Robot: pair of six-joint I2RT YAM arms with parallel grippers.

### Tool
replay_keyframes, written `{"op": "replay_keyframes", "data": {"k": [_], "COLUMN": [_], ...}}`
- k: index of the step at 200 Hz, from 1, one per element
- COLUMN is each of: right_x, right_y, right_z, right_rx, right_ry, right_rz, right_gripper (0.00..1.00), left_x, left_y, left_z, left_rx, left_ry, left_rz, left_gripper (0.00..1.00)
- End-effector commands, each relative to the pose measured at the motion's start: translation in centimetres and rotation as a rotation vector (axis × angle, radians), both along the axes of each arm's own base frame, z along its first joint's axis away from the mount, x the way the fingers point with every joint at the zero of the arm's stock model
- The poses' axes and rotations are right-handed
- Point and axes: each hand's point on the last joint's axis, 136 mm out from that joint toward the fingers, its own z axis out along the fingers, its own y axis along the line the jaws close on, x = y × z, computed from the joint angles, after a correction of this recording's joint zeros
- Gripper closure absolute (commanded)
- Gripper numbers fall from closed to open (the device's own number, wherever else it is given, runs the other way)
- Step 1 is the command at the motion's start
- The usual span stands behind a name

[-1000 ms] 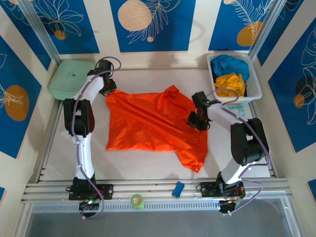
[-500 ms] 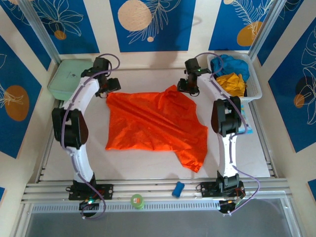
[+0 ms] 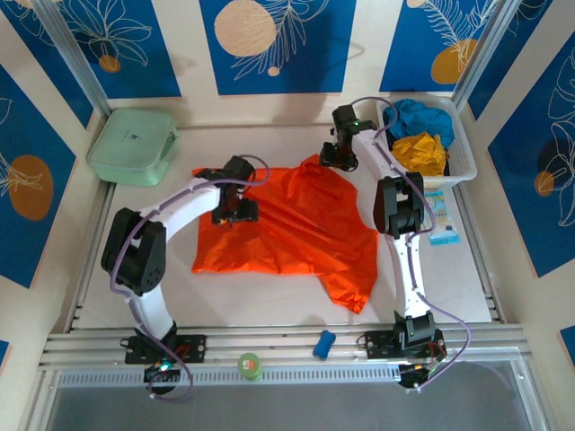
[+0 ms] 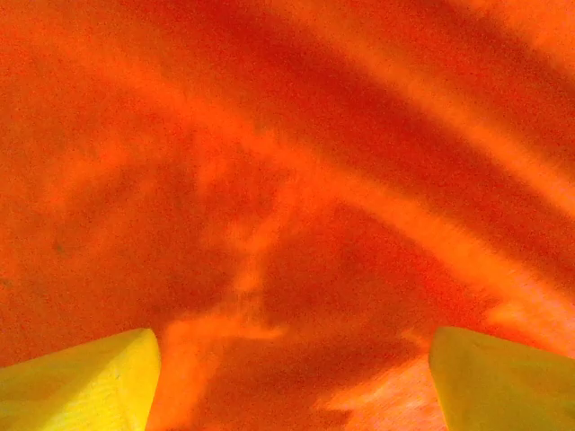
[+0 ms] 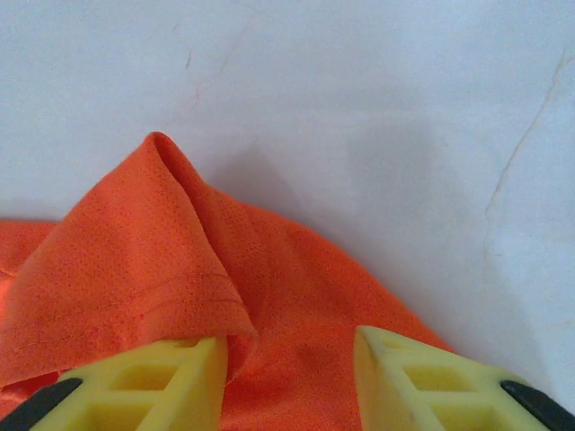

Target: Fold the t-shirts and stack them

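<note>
The orange t-shirt lies spread open and wrinkled on the middle of the white table, one sleeve trailing toward the near right. Not folded. The yellow t-shirt and blue t-shirt sit bunched in the white basket at the far right corner — blue behind yellow.

My left gripper is over the shirt's left half, close to the cloth. In the wrist view both yellow fingers stand wide apart with creased orange fabric between and beyond them — nothing pinched.

My right gripper is at the shirt's far edge, where a raised fold peaks. Its fingers are apart, astride the hemmed edge. The fold's lip hangs just beside my left finger; whether it touches, I cannot tell. Bare table beyond.

A pale green case sits at the far left corner, well apart from the shirt.
</note>
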Motion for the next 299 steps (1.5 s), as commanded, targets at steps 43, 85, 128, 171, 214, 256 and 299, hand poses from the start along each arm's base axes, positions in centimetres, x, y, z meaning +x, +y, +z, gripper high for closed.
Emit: {"op": "replay_keyframes", "data": {"k": [43,85,128,171,214,256,299], "right_x": [0.1,1.2,4.0,9.2,14.4,16.4,13.9], "right_y": [1.2,1.8,-0.3,-1.6,-0.1,1.6,-1.3], "right_z": [-0.8,-1.2,3.6,9.1,9.7,10.5,10.0], "right_rx": [0.071,0.084,-0.127,-0.579,-0.876,-0.991,-0.767], "right_ry": [0.040,0.026,-0.169,-0.510,-0.734,-0.885,-0.704], "right_rz": [0.005,0.007,0.037,0.156,0.225,0.241,0.117], "right_gripper": [0.64,0.99,1.00,1.00,1.00,0.80,0.53], "left_x": [-3.9,-5.2,-7.1,-8.8,-9.3,-8.6,-7.1], "left_y": [-1.0,-1.6,-0.9,0.8,1.4,1.2,0.6], "left_z": [-2.0,-3.1,-5.8,-7.8,-8.7,-8.3,-5.6], "left_rx": [-0.017,-0.018,0.036,0.114,0.153,0.166,0.160], "left_ry": [0.044,0.070,0.138,0.199,0.228,0.217,0.159], "left_rz": [0.022,0.026,0.031,0.037,0.034,0.025,0.006], "left_gripper": [0.23,0.26,0.38,0.43,0.45,0.45,0.40]}}
